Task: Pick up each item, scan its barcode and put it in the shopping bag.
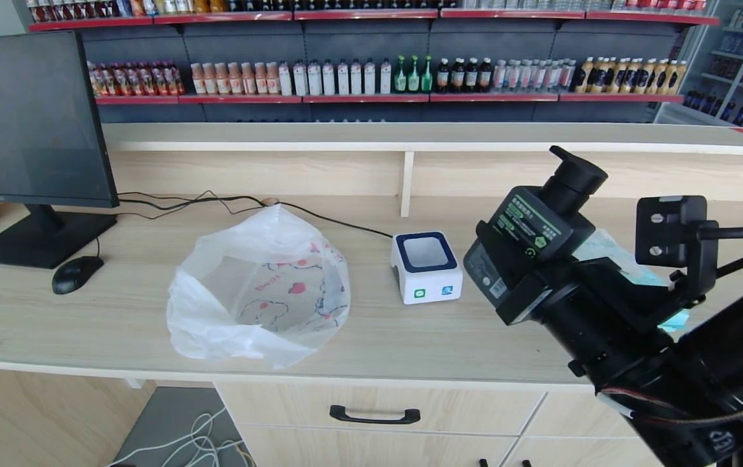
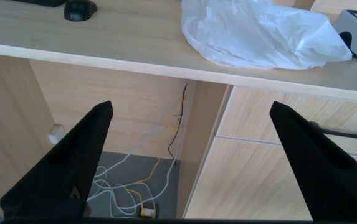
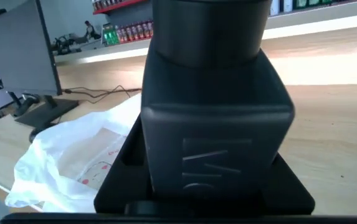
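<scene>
Right pincer grasps a black bottle above the surface, just right of the scanner; the shopping bag sits farther left. Left pincer hangs released below the near edge.

Bare counter between shopping bag and scanner, monitor, mouse crowding left end

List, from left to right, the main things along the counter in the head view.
monitor → shopping bag → scanner → black bottle, held up above the counter
</scene>
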Motion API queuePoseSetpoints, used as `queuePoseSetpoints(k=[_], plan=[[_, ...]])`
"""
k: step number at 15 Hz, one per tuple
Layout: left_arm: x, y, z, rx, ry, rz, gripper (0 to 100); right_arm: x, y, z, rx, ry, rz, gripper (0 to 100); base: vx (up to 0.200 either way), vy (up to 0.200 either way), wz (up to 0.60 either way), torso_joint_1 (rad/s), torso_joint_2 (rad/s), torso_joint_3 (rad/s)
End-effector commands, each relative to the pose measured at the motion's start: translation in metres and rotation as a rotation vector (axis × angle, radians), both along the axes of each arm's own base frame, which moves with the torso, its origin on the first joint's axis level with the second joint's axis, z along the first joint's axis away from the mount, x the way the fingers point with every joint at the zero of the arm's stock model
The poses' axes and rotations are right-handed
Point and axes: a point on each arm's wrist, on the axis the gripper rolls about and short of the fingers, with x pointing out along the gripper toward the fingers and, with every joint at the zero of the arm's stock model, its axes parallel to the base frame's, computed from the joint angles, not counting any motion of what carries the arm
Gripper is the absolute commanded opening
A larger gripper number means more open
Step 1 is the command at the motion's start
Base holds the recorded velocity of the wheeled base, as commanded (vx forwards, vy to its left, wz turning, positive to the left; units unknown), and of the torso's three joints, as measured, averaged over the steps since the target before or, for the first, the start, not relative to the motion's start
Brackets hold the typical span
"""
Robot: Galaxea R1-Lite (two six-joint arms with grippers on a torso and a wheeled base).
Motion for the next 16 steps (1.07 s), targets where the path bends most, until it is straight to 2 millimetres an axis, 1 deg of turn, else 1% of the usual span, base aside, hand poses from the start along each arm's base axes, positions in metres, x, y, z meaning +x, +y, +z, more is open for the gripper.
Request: queuePoseSetpoints(k=[1,2,5,6,7,10,11,12,14,16], plan=[[0.0,0.0,0.0,-0.001,-0.002,0.0,100,-0.009,-0.005,0.0,0.049,0.023,0.033,0,0.0,0.0,0.0,0.0,0.0,0.0],[0.0,0.0,0.0,-0.001,-0.002,0.0,100,-0.01,-0.002,0.001,0.084,0.033,0.064,0,0.0,0.0,0.0,0.0,0.0,0.0],[0.0,0.0,0.0,-0.001,-0.002,0.0,100,-0.034,0.024,0.01,0.26,0.099,0.364,0,0.0,0.0,0.0,0.0,0.0,0.0],[0.0,0.0,0.0,-0.001,0.0,0.0,100,-0.036,0.027,0.011,0.292,0.114,0.393,0,0.0,0.0,0.0,0.0,0.0,0.0],[0.0,0.0,0.0,-0.001,-0.002,0.0,100,-0.041,0.032,0.014,0.36,0.148,0.446,0,0.0,0.0,0.0,0.0,0.0,0.0],[0.0,0.0,0.0,-0.001,-0.002,0.0,100,-0.044,0.036,0.015,0.47,0.218,0.506,0,0.0,0.0,0.0,0.0,0.0,0.0],[0.0,0.0,0.0,-0.001,-0.002,0.0,100,-0.053,0.042,0.026,0.545,0.225,0.576,0,0.0,0.0,0.0,0.0,0.0,0.0],[0.0,0.0,0.0,-0.001,-0.002,0.0,100,-0.066,0.043,0.034,0.592,0.241,0.642,0,0.0,0.0,0.0,0.0,0.0,0.0],[0.0,0.0,0.0,-0.001,0.001,0.0,100,-0.08,0.047,0.033,0.608,0.279,0.708,0,0.0,0.0,0.0,0.0,0.0,0.0],[0.0,0.0,0.0,-0.001,0.0,0.0,100,-0.081,0.047,0.028,0.62,0.316,0.714,0,0.0,0.0,0.0,0.0,0.0,0.0]])
